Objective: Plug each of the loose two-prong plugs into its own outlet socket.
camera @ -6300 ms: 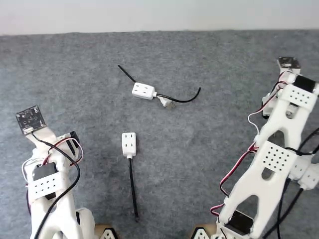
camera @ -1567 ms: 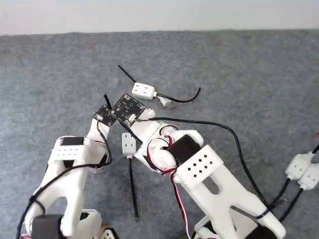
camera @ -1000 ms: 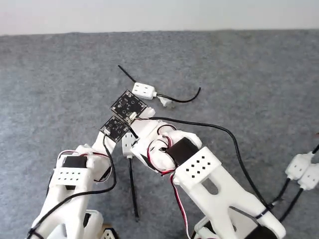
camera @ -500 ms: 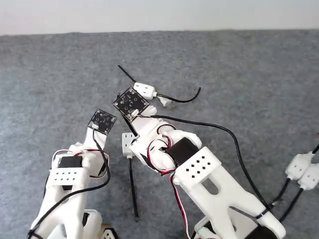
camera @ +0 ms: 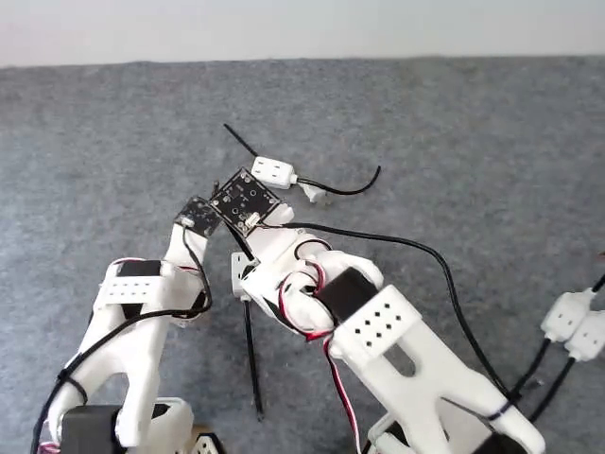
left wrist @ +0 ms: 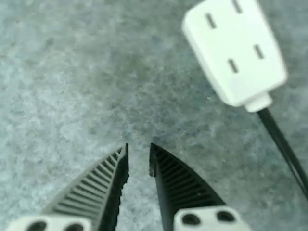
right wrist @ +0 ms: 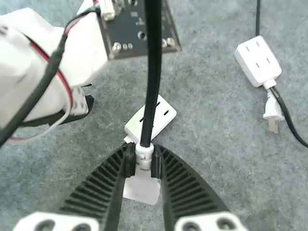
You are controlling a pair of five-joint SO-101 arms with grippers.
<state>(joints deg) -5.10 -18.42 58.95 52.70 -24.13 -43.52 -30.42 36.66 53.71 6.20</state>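
The near white outlet lies on the grey carpet with its black cord running toward the front edge. My right gripper is directly above this near outlet. It is shut on the white neck of a plug, whose black cord stands up from the fingers. My left gripper hovers just over bare carpet beside the same outlet, its tips all but together and holding nothing. A second outlet lies farther back, with a loose two-prong plug at its cord end.
Both arms crowd the near outlet: the left arm from the front left, the right arm from the front right. The left wrist's camera board hangs close beside the right gripper. White cable connectors sit at the right edge.
Both arms came in from the table's sides to the near outlet. In the last half second the left wrist swung back toward the outlet, while the right gripper barely shifted.
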